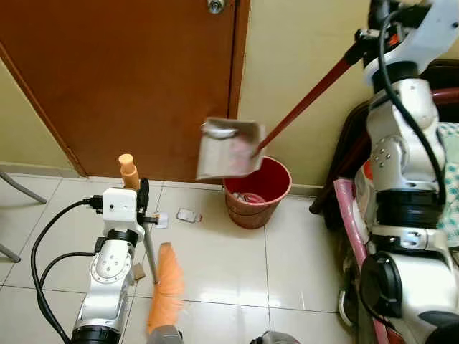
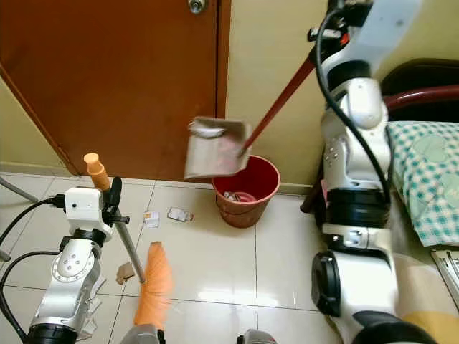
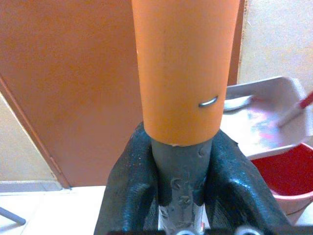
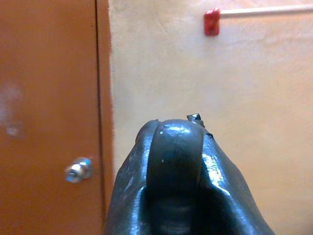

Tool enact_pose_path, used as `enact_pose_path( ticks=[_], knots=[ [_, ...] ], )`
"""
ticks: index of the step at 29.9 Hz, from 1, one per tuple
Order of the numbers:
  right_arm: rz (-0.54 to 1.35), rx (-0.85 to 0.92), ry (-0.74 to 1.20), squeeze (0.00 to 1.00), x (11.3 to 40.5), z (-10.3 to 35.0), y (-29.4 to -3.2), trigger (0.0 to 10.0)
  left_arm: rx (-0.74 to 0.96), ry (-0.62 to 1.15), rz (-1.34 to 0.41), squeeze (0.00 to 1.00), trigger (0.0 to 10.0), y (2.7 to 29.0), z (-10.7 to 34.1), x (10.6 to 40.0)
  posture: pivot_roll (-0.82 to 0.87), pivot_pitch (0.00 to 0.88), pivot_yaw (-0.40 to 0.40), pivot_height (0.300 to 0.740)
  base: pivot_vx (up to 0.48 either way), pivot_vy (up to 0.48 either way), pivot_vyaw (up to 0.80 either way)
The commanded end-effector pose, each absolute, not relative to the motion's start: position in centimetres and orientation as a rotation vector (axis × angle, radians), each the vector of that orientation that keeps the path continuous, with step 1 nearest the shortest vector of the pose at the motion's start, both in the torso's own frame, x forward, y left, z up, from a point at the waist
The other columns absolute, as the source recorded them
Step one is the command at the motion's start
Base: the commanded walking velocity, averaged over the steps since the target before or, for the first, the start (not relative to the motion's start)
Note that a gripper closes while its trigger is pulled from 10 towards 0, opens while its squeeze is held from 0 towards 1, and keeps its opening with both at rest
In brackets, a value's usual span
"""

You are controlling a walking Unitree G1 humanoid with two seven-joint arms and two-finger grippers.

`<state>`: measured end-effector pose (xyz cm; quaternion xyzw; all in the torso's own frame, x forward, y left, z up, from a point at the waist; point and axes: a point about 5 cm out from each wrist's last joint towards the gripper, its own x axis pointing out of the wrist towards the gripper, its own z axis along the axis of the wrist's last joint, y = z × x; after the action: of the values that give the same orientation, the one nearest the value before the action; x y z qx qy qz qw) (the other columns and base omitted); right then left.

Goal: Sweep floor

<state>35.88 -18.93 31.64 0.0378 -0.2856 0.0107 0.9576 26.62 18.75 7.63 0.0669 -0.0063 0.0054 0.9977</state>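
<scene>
My left gripper (image 1: 143,205) is shut on the grey shaft of a broom, just below its orange top grip (image 3: 183,68). The broom's orange bristle head (image 1: 165,290) rests on the tiled floor in front of me. My right gripper (image 1: 371,34) is raised high at the upper right, shut on the end of a dustpan's long red handle (image 1: 308,100). The grey dustpan (image 1: 228,149) hangs tilted above the red bin (image 1: 257,192), which stands against the wall and holds some rubbish. Paper scraps (image 1: 188,215) lie on the tiles left of the bin.
A brown door (image 1: 122,79) stands shut behind the bin, its knob (image 4: 78,169) high up. A bed with a green checked sheet (image 2: 423,172) and a dark frame stands at the right. A metal chair leg (image 1: 18,188) is at the far left. A brown scrap (image 2: 125,271) lies near the broom.
</scene>
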Motion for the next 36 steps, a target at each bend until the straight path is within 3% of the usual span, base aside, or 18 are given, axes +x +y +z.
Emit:
enact_pose_path(
  ticks=[1,9,18,20,29,36],
  knots=[
    [0.024,0.026,-0.661,0.00,35.4,33.3,-19.2,10.0,0.163,0.020,0.004,0.00,10.0,18.8,7.1,26.6,-0.02,0.052,-0.035,0.740,0.000,0.000,0.00],
    [0.128,-0.266,-0.663,0.00,34.9,30.1,-17.0,10.0,0.169,0.023,0.003,0.00,10.0,18.9,7.1,26.6,-0.02,0.056,-0.034,0.740,0.000,0.000,0.00],
    [0.290,-0.393,-0.656,0.00,33.8,26.9,-13.1,10.0,0.170,0.024,0.002,0.00,10.0,18.7,7.1,26.6,-0.01,0.059,-0.034,0.740,0.000,0.000,0.00],
    [0.333,-0.427,-0.726,0.00,32.9,27.5,-11.7,10.0,0.171,0.025,0.006,0.00,10.0,18.7,7.1,26.6,-0.01,0.059,-0.034,0.740,0.000,0.000,0.00],
    [0.325,-0.264,-0.916,0.00,31.6,33.3,-10.0,10.0,0.167,0.021,0.004,0.00,10.0,18.5,7.1,26.8,-0.01,0.052,-0.039,0.740,0.000,0.000,0.00],
    [0.402,-0.084,-0.894,0.00,30.8,34.2,-8.8,10.0,0.168,0.022,0.011,0.00,10.0,18.6,7.1,26.8,0.00,0.047,-0.045,0.740,0.000,0.000,0.00]
  ],
)
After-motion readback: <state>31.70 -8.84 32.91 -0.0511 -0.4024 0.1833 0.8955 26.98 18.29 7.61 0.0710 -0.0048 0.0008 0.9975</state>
